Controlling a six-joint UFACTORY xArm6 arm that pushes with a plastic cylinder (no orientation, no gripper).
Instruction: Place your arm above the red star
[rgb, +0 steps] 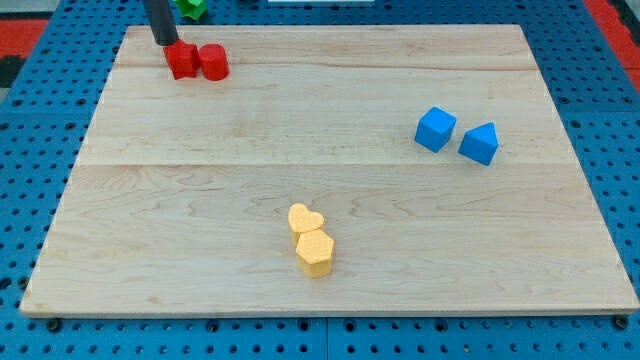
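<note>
The red star (182, 60) lies near the view's top left of the wooden board (330, 170). A red cylinder (214, 62) touches its right side. My tip (166, 42) sits at the star's upper left corner, touching or nearly touching it. The dark rod rises from there out of the view's top edge.
A blue cube (435, 129) and a blue triangular block (479, 143) lie side by side at the right. A yellow heart (304, 219) and a yellow hexagon (315, 251) touch at bottom centre. A green block (190, 8) lies off the board at the top.
</note>
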